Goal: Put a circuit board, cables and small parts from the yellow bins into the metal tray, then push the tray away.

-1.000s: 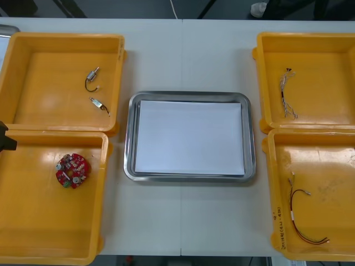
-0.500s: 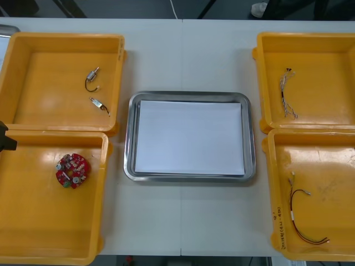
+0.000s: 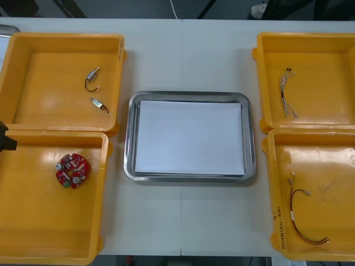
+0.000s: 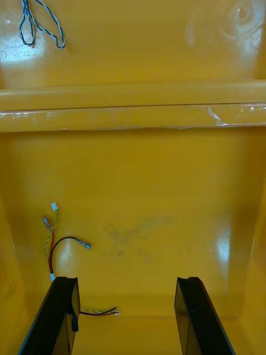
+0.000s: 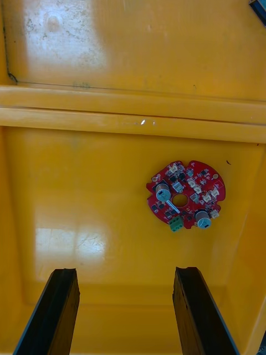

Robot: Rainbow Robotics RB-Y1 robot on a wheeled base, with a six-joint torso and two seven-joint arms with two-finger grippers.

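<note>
Front view, table (image 3: pixel 183 55): metal tray (image 3: pixel 128 138) at centre, white inside; two yellow bins at each side of it.
Far left bin (image 3: pixel 33 77): two small metal parts (image 3: pixel 92 77), lying apart from each other; near left bin (image 3: pixel 33 221): one round red circuit board (image 3: pixel 72 170), lying flat.
Far right bin (image 3: pixel 327 72): one twisted blue and white cable (image 3: pixel 287 94); near right bin (image 3: pixel 333 183): black cable (image 3: pixel 300 191) and red and yellow cable (image 3: pixel 316 241), lying together.
Left wrist view: left gripper (image 5: pixel 124 272) over the near left bin; jaws wide apart, gripping nothing; circuit board on the bin floor beyond the fingertips, untouched.
Right wrist view: right gripper (image 4: pixel 127 279) over the near right bin; jaws wide apart, gripping nothing; black cable and red and yellow cable on the bin floor just beside one finger; blue and white cable in the bin beyond.
</note>
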